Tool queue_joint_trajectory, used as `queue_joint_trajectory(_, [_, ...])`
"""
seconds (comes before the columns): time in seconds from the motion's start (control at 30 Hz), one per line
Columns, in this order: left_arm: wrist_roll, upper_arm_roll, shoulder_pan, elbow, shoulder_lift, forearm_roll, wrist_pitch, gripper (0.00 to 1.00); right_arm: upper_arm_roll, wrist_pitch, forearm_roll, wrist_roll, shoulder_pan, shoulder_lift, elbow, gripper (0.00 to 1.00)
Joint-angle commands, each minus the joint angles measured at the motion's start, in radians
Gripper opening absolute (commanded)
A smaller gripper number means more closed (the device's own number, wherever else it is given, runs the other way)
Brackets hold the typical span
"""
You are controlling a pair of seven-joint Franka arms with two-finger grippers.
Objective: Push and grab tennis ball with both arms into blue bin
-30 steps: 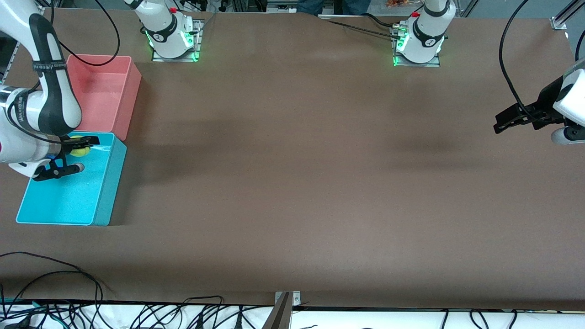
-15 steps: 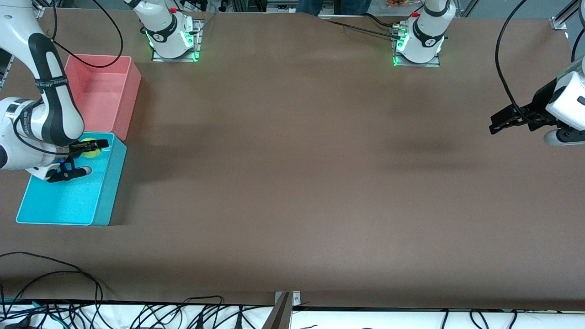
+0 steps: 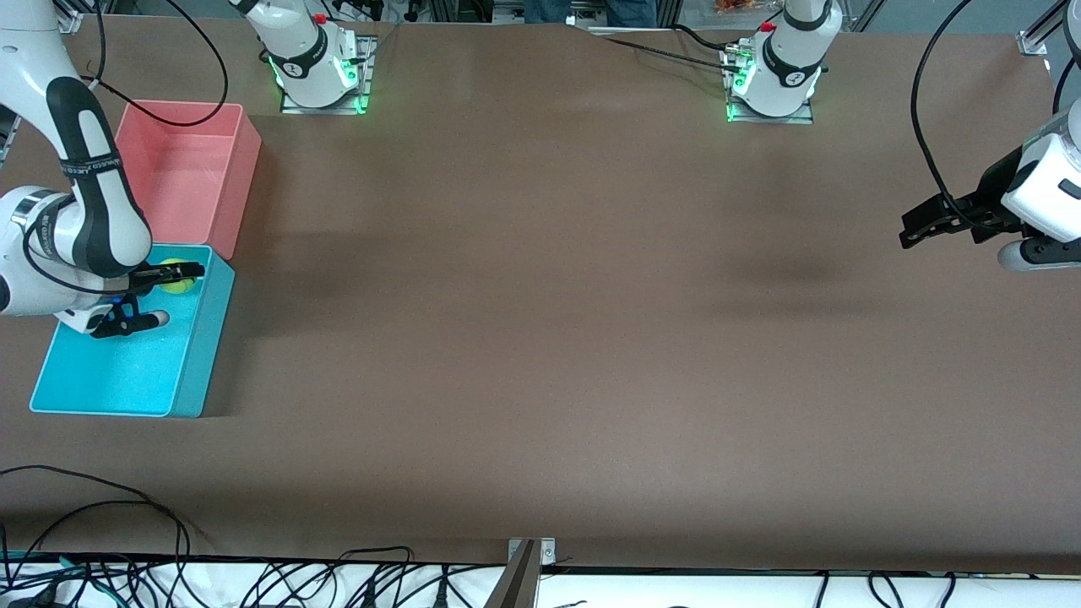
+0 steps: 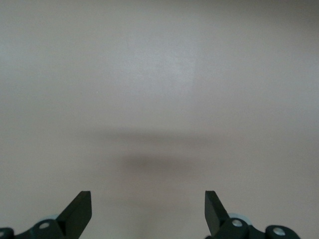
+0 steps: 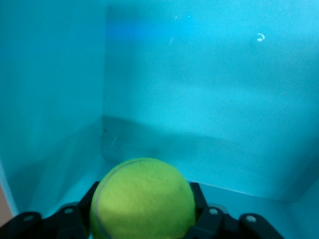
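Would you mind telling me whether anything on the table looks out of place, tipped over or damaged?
Nothing stands out. The blue bin and the pink bin sit upright side by side, undamaged. The tennis ball is between the right pincer's fingers over the blue bin; the left pincer hangs open over bare table.

This looks like a robotics lab. Two white robot arms stand bolted to metal base plates (image 3: 323, 103) with green status lights, along one edge of a broad surface (image 3: 557, 338) covered in plain brown matting. Loose black cables (image 3: 101, 540) tangle along the edge nearest the front camera, and aluminium framing (image 3: 1043, 29) shows at a corner. What may be a person's legs (image 3: 591, 10) stand past the bases.
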Motion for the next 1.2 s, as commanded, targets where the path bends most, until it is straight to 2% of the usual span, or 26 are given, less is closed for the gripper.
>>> queue_joint_trajectory(0.0, [0.018, 0.0, -0.003, 0.004, 0.0, 0.017, -0.008, 1.0, 0.01, -0.011, 0.023, -0.017, -0.011, 0.016, 0.032, 1.0])
queue_joint_trajectory(0.5, [0.018, 0.0, -0.003, 0.004, 0.0, 0.017, -0.008, 1.0, 0.013, -0.028, 0.023, -0.019, -0.008, 0.006, 0.066, 1.0])
queue_joint_trajectory(0.87, [0.018, 0.0, -0.003, 0.004, 0.0, 0.017, -0.008, 1.0, 0.021, -0.244, 0.021, -0.02, 0.005, 0.005, 0.204, 1.0])
queue_joint_trajectory(1.17, [0.018, 0.0, -0.003, 0.004, 0.001, 0.017, -0.008, 1.0, 0.023, -0.259, 0.02, -0.02, 0.006, -0.013, 0.21, 1.0])
